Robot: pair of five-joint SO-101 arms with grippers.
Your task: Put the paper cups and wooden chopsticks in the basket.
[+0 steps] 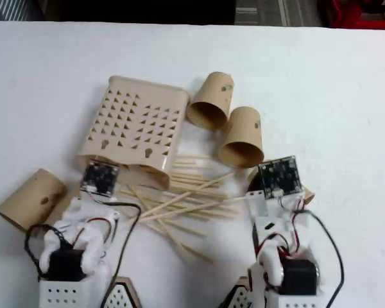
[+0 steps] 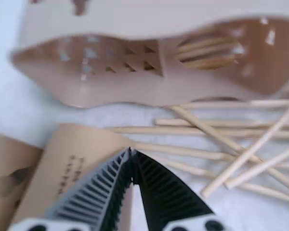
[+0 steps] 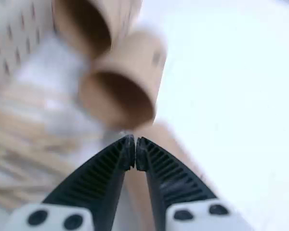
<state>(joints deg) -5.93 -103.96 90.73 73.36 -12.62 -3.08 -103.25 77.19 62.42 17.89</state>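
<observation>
L gripper (image 2: 131, 154) & R gripper (image 3: 135, 144) both pinched closed, paper cup (image 2: 72, 159) under L, another cup (image 3: 176, 149) under R. Basket (image 1: 138, 122) tipped ahead of L, chopsticks (image 1: 179, 205) btwn grippers. Prob. all still to load.

It looks like a robotics lab or workshop: a plain white bench (image 1: 346, 83) carries a left arm (image 1: 70, 253) and right arm (image 1: 285, 263), 2 in all, with bare circuit boards (image 1: 100, 176) and loose wiring (image 1: 125, 234).
</observation>
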